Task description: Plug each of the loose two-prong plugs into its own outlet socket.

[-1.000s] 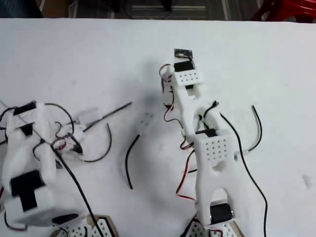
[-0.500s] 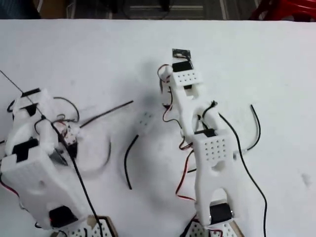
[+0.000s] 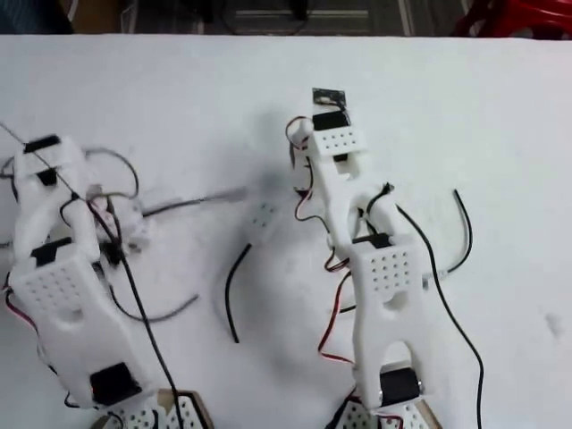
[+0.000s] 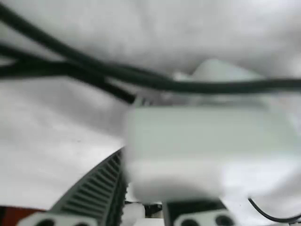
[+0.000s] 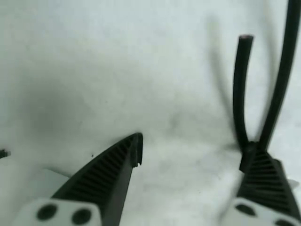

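- The left claw (image 4: 155,197) is clamped on a white plug (image 4: 207,146). One ribbed finger (image 4: 94,197) shows at the plug's lower left edge.
- Black cables (image 4: 141,80) cross just above the plug in the left wrist view.
- In the high view this plug (image 3: 136,222) sits at the left of the frame against the left arm. Its cable (image 3: 192,204) runs right toward the centre of the white counter (image 3: 465,107).
- The right claw (image 5: 193,146) gapes wide over the bare counter and holds nothing. Two black cable ends (image 5: 242,89) stand against its right-hand finger (image 5: 263,179).
- A white socket block (image 3: 264,219) lies at mid-frame between the arms, touching neither claw. A black lead (image 3: 231,295) curves down from it.
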Robot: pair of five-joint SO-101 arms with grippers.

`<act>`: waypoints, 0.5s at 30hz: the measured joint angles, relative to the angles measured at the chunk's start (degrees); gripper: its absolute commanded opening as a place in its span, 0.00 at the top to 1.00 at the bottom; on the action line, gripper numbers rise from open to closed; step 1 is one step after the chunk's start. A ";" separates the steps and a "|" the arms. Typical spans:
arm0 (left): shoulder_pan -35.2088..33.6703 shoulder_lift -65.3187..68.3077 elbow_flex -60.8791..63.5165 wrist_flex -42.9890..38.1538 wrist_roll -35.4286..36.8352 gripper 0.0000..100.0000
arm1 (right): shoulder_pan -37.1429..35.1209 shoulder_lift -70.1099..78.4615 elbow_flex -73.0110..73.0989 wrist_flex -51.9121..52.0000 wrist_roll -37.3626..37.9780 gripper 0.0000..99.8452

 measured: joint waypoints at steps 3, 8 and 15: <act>0.00 -7.82 -1.76 0.00 -3.16 0.97 | 0.00 0.00 0.00 0.00 0.00 0.67; 1.85 -23.38 -1.93 0.00 -6.86 0.97 | 0.00 0.00 0.00 0.00 0.00 0.67; 4.75 -37.54 -1.93 0.35 -8.26 0.97 | 0.00 0.00 0.00 0.00 0.00 0.67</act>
